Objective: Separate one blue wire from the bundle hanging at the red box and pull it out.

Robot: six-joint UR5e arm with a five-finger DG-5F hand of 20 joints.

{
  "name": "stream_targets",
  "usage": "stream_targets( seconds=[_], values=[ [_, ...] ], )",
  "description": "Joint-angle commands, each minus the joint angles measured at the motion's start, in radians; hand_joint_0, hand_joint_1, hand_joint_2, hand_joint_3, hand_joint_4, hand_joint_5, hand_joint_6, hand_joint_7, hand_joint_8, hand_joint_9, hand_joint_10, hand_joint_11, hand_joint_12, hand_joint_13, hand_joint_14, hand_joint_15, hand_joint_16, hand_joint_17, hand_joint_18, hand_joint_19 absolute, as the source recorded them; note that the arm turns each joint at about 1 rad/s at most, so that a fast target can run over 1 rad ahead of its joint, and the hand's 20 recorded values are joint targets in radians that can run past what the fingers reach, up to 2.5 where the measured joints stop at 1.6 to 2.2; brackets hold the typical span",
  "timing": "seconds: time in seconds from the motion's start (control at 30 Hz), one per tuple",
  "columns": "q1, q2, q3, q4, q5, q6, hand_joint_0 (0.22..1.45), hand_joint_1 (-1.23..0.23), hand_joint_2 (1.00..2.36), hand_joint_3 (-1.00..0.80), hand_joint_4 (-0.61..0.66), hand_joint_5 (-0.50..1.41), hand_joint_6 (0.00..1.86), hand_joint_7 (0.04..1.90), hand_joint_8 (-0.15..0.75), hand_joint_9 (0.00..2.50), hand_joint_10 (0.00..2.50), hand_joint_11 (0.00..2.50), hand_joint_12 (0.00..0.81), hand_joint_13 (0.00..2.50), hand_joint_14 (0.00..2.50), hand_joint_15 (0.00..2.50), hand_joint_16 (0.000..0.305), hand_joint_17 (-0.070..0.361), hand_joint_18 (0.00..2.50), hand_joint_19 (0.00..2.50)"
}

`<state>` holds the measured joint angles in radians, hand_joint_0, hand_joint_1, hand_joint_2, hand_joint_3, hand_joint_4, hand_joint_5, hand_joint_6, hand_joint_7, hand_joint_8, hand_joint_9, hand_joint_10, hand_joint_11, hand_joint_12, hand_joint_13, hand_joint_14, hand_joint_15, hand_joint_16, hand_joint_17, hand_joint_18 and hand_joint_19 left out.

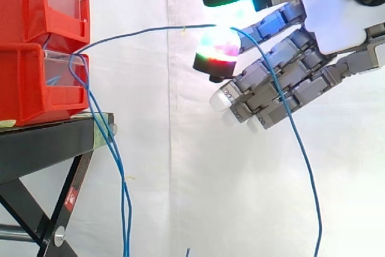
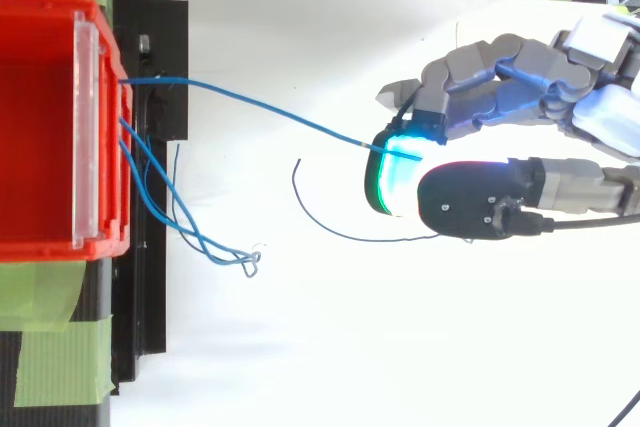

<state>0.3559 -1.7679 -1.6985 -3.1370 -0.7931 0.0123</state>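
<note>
Blue wire [image 1: 144,30] runs in a slack arc from the front of the lower red bin [image 1: 36,88] at the left of the side view. It climbs gently rightward across the white curtain [image 1: 174,167] to the upper middle of the frame. There it enters the hand [image 1: 331,22], which reaches in from the upper right. The wire is pinched between two glowing pads [image 1: 219,49], the thumb's pad above it and one finger's pad below. Past the pinch it drapes over the remaining fingers, which stretch down and to the left, nearly straight, and it falls in a long curve to the bottom edge at the right.

In the top view the same wire [image 2: 300,122] leaves the bin's clear front lip at the upper left and crosses diagonally to the centre right. It ends at the bright cyan-green pad of the hand [image 2: 500,87].

The rest of the bundle [image 1: 124,209] hangs loose from the same bin front, past the edge of the black stand [image 1: 42,142], to the bottom of the side view. It is well apart from the hand. From above, these strands fan out from the bin [image 2: 40,247] and meet in a small twisted loop at the lower centre left. A second red bin [image 1: 30,4] is stacked on the lower one.
</note>
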Motion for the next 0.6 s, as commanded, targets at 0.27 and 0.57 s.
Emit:
stream_targets(
  seconds=[0.27,0.57],
  values=[
    [0.015,0.002,0.000,-0.091,0.015,0.020,0.50,-0.63,1.30,-0.05,0.09,-0.14,0.93,0.99,0.457,0.56,0.01,0.27,0.482,0.32,0.00,0.17,0.083,0.187,0.33,0.02],
    [0.061,0.002,-0.001,-0.193,0.094,0.109,0.50,-0.63,1.30,-0.04,0.09,-0.14,0.92,0.99,0.463,0.56,0.00,0.24,0.480,0.33,0.00,0.18,0.083,0.187,0.35,0.02]
  ],
)
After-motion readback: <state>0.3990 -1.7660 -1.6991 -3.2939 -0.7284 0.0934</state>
